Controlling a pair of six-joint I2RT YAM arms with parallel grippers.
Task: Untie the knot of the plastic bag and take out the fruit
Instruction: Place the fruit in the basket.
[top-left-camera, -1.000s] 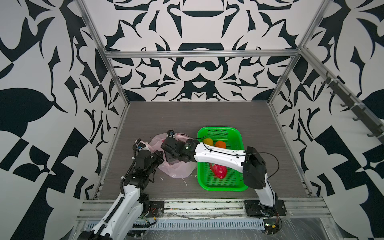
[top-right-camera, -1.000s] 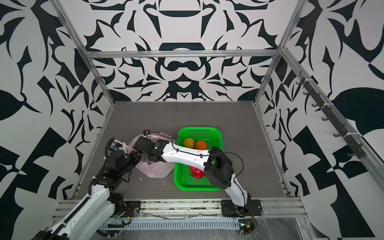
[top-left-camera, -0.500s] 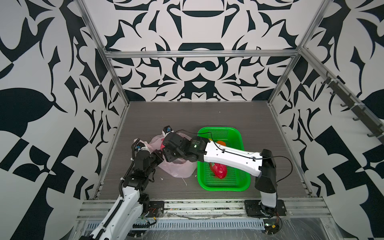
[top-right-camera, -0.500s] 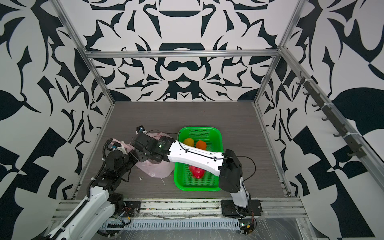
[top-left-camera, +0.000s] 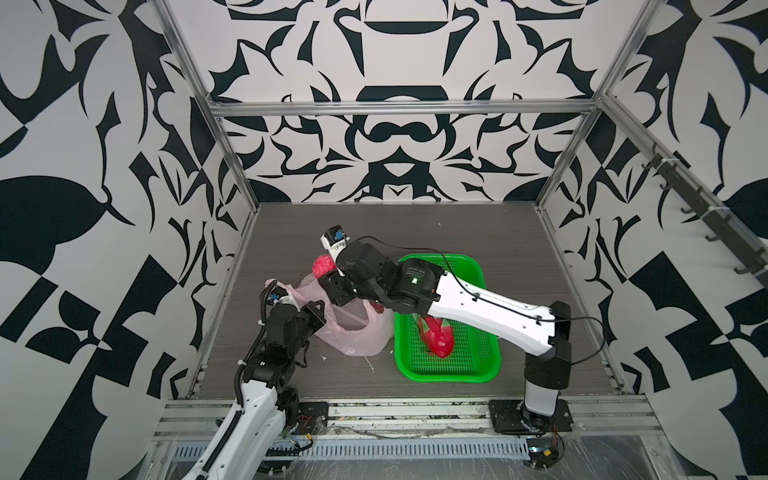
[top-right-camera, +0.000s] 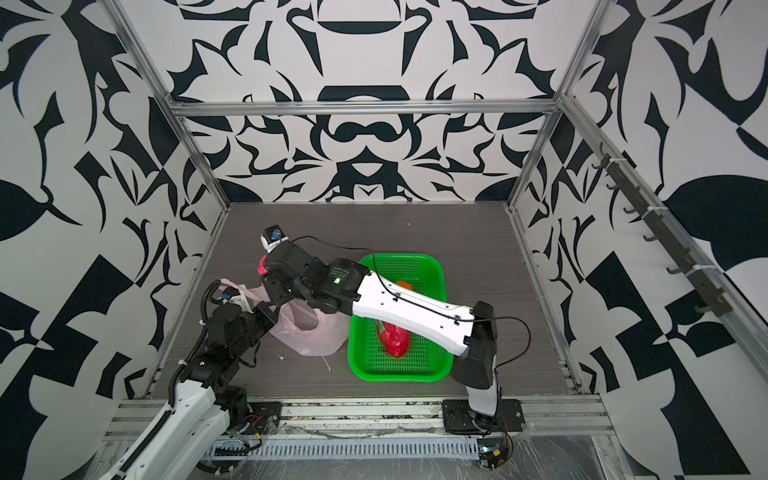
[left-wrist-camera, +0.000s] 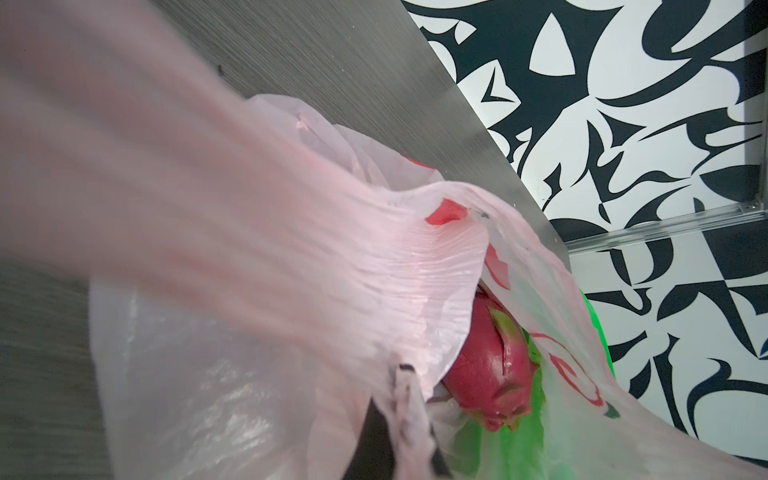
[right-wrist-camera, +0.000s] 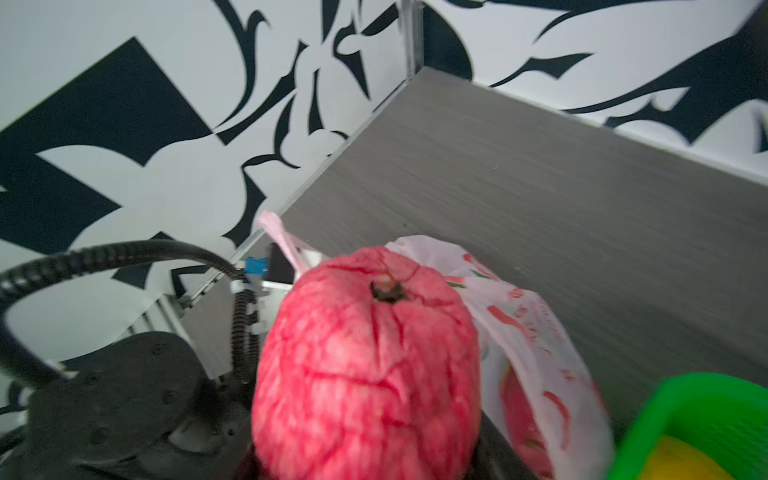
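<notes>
Starting nearest: left claw (top-left-camera: 318, 309) pinched fully together on a stretched edge of the plastic bag (top-left-camera: 357, 336), holding the thin pink film taut right up to the wrist camera. Just past it, bag slumped on the grey surface (top-left-camera: 415, 232), mouth gaping, with a magenta dragon fruit (left-wrist-camera: 490, 365) lying inside, seen through the opening. Just beside the bag, on its right, green basket (top-left-camera: 440, 376) holding a second dragon fruit (top-left-camera: 436, 338) near its front, an orange fruit (top-right-camera: 404, 285) farther back and a yellow fruit (right-wrist-camera: 681, 457). Farther back again, above the bag's far side, right claw (top-left-camera: 328, 277) partly spread and clamped on the red fruit (right-wrist-camera: 365, 374), raised clear of the plastic, dark stem scar facing the claw's wrist camera.
</notes>
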